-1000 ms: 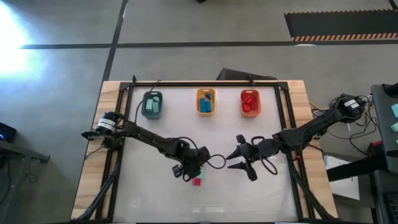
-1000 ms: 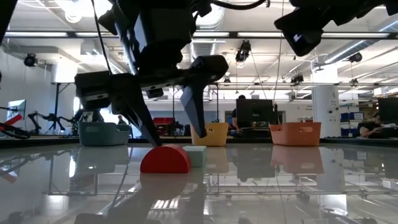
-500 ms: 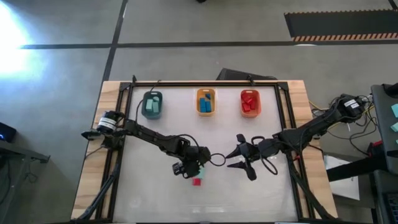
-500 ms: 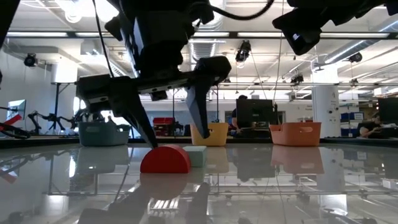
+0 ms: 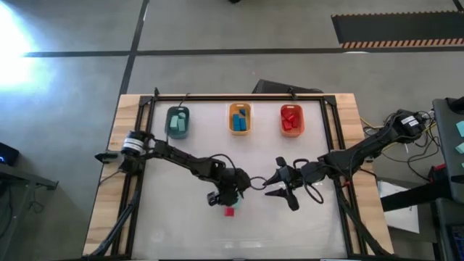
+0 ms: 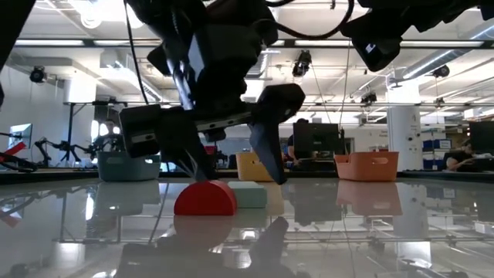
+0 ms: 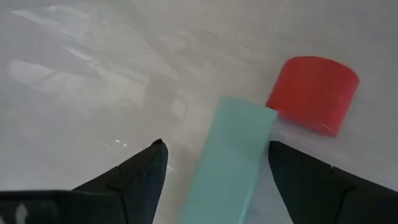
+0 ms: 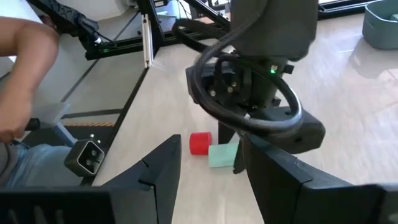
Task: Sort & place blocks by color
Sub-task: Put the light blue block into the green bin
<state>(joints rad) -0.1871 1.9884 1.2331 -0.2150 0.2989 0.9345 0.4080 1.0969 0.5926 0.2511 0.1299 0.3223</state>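
A pale mint bar block (image 7: 230,155) lies flat on the table next to a red half-round block (image 7: 313,93), near the table's middle; both also show in the low view, mint (image 6: 248,194) and red (image 6: 205,198). My left gripper (image 7: 216,149) is open and low over the table, one finger on each side of the mint bar with a gap on both sides. In the high view it (image 5: 225,194) hides the mint bar, and the red block (image 5: 230,211) lies just nearer. My right gripper (image 5: 279,181) is open and empty, to the right of them.
Three trays stand along the far edge: dark teal (image 5: 177,122), yellow-orange (image 5: 241,119) and orange-red (image 5: 291,119), each with blocks in it. A person's arm (image 8: 25,56) shows beyond the table's near edge in the right wrist view.
My left gripper has gone a little toward the table's right edge, staying open, and its fingers now stand on either side of the mint bar. The red block has stayed where it was, but the mint bar has shifted a little to the right.
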